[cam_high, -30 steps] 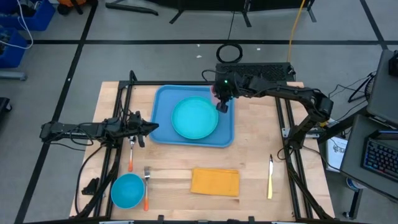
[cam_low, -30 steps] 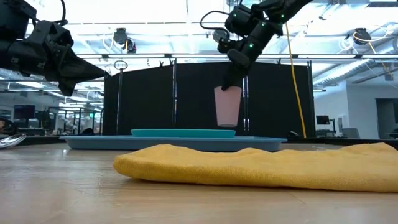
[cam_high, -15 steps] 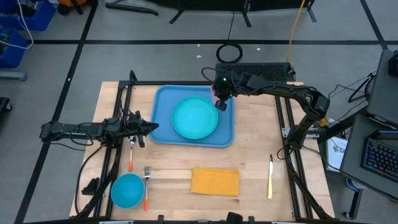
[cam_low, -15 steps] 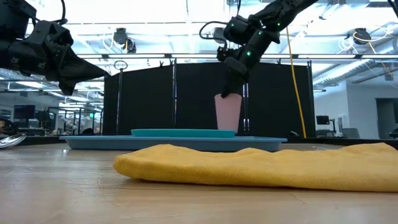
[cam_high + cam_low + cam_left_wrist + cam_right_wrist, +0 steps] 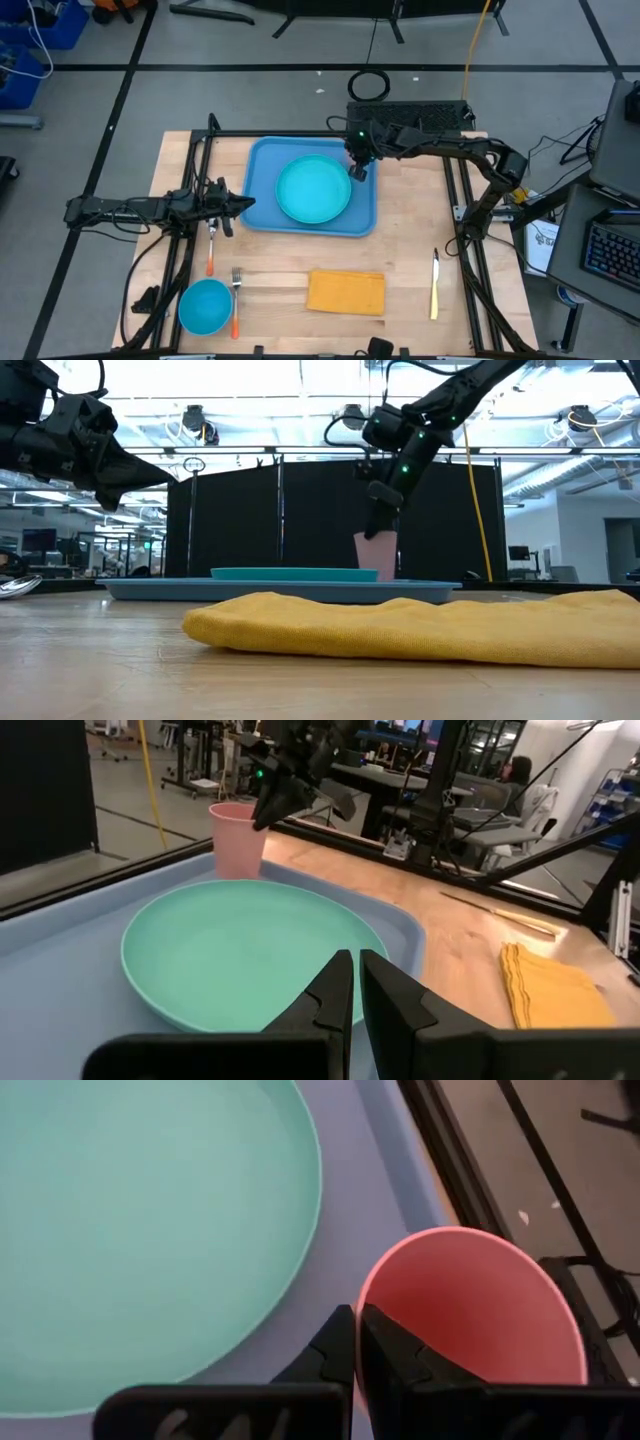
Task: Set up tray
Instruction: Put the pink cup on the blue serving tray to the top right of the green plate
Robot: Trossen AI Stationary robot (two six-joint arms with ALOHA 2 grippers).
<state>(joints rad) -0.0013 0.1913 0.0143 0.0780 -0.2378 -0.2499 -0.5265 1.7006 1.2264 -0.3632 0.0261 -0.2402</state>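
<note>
The light-blue tray [image 5: 262,170] lies at the table's far middle, with a round teal plate [image 5: 313,190] resting on its floor. My right gripper [image 5: 358,168] is over the tray's far right corner, shut on an upright pink cup [image 5: 376,555], which also shows in the left wrist view [image 5: 237,838]. The tray's rim hides the cup's base in the low view. My left gripper [image 5: 245,205] waits shut and empty, just off the tray's left edge and above the table. My right gripper pinches the cup's rim [image 5: 362,1312] on one side, one finger inside the cup and one outside. The fingers come from above, slanting down. The cup stays upright, low in the tray's far right corner beside the plate; whether its base touches the tray I cannot tell.
Near the table's front lie an orange-yellow napkin [image 5: 345,292], a teal bowl [image 5: 205,305], a fork [image 5: 236,290] and a spoon [image 5: 212,245], both with orange handles. A knife [image 5: 435,285] lies at the right. Bare wood shows right of the tray.
My right gripper has gone down with the pink cup, which stays upright. The cup has dropped from well above the tray to about the level of the tray's floor in its far right corner.
</note>
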